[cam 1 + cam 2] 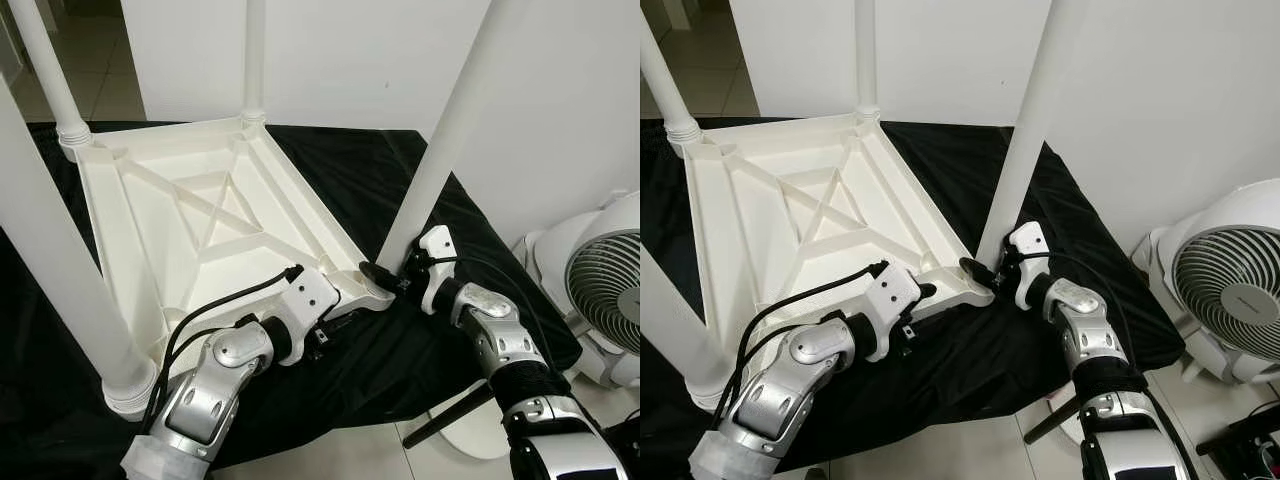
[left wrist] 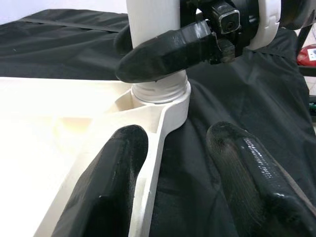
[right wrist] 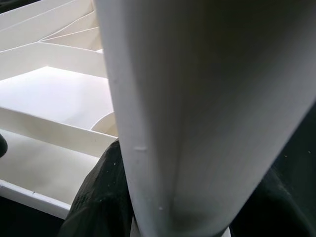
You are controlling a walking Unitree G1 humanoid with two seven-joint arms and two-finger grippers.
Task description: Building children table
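Nearby: fan (image 1: 1230, 290) right | black cloth (image 1: 400, 170) under tabletop (image 1: 200, 220)

No readable text, labels, brand names, numbers or signs appear anywhere. The fan (image 1: 1230, 290) has a small mark at the centre of its grille, too small and blurred to read.

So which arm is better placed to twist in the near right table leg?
The right. Its gripper already clasps that leg just above the corner socket, while the left gripper straddles the upturned tabletop's rim, jaws open, steadying it.
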